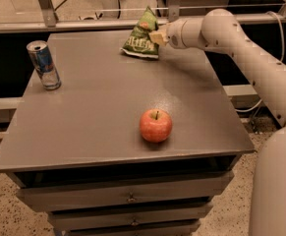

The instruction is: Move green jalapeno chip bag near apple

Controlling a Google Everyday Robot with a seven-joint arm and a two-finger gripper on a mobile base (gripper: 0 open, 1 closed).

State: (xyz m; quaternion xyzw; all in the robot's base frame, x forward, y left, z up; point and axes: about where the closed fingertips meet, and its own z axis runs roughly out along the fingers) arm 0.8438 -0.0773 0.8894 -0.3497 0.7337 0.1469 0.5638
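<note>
The green jalapeno chip bag (142, 36) is tilted up at the table's far edge, its right side held and its lower edge near or on the tabletop. My gripper (157, 36) reaches in from the right and is shut on the bag's right edge. The red-orange apple (156, 125) sits on the table near the front, right of centre, well apart from the bag and the gripper.
A blue-and-silver drink can (43, 65) stands at the table's left edge. The grey table (93, 107) has drawers below its front. A metal rail (108, 23) runs behind the table. My arm (241, 48) spans the right side.
</note>
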